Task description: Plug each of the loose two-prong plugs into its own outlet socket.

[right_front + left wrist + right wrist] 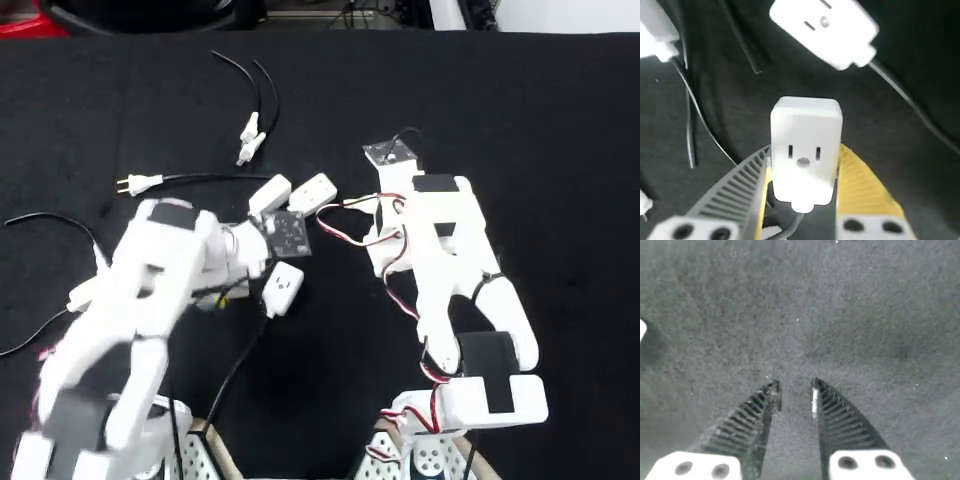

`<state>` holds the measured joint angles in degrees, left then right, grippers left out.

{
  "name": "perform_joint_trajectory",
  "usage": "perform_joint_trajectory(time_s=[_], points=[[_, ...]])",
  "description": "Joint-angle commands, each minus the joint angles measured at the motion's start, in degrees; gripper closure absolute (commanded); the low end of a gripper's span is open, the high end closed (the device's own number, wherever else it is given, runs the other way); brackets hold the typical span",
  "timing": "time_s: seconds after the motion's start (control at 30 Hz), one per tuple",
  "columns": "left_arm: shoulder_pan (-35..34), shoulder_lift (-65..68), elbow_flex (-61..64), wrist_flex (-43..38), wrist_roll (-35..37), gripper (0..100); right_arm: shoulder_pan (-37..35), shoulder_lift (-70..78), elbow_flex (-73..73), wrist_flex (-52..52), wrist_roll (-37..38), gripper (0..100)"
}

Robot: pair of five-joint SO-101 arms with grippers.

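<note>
Where the left arm [150, 290] ends, the left gripper [805, 150] pinches a white outlet socket [806, 125]. The grey finger [735, 195] presses one side and the yellow finger [860, 190] the other, so the jaws are clamped on its body. The socket stands upright between them, its slotted face toward the wrist camera and its cord running back between the fingers. Just beyond it, apart from the jaws, a second socket [825, 25] lies face up on the black table [920, 90].

From the high view, the held socket [270, 193] appears to sit at the left arm's tip with the second socket [312, 190] just beside it. A third socket [282, 288] lies nearer the arm bases, its cord trailing toward the table's near edge. A pair of plugs [248, 140] lies farther back, and a single plug [138, 183] lies off to the left. All three plugs are loose and well apart from either gripper.

The right gripper [795, 385] hovers over bare table cloth, its jaws slightly spread with a narrow gap and nothing between them.
</note>
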<state>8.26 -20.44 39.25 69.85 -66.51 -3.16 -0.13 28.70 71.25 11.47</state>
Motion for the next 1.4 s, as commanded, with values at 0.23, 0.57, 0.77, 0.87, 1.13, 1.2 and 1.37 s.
perform_joint_trajectory(time_s=[0.23, 0.57, 0.77, 0.87, 1.13, 1.2, 1.37], points=[[-3.56, -38.42, 36.09, -41.32, 23.91, 97, 0.79, -0.13, -1.19, -0.62, 0.97, 89.3], [-6.46, -68.04, 40.57, -22.42, 20.84, 67, 0.62, -0.13, -1.1, -0.62, 0.97, 89.3], [-6.02, -84.92, 38.37, -8.88, 16.88, 68, 0.62, -0.13, -1.1, -0.62, 0.97, 89.3], [-6.29, -82.02, 39.69, -12.84, 14.68, 68, 0.62, -0.13, -1.1, -0.62, 0.97, 89.3], [-9.19, -66.9, 49.1, -39.65, 17.14, 68, 0.53, -0.13, -1.1, -0.62, 0.88, 89.4], [-9.19, -60.92, 47.52, -42.55, 18.29, 68, 0.53, -0.13, -1.1, -0.62, 0.79, 89.4], [-9.1, -39.65, 38.73, -49.32, 20.66, 68, 0.53, -0.13, -1.1, -0.62, 0.79, 89.4]])
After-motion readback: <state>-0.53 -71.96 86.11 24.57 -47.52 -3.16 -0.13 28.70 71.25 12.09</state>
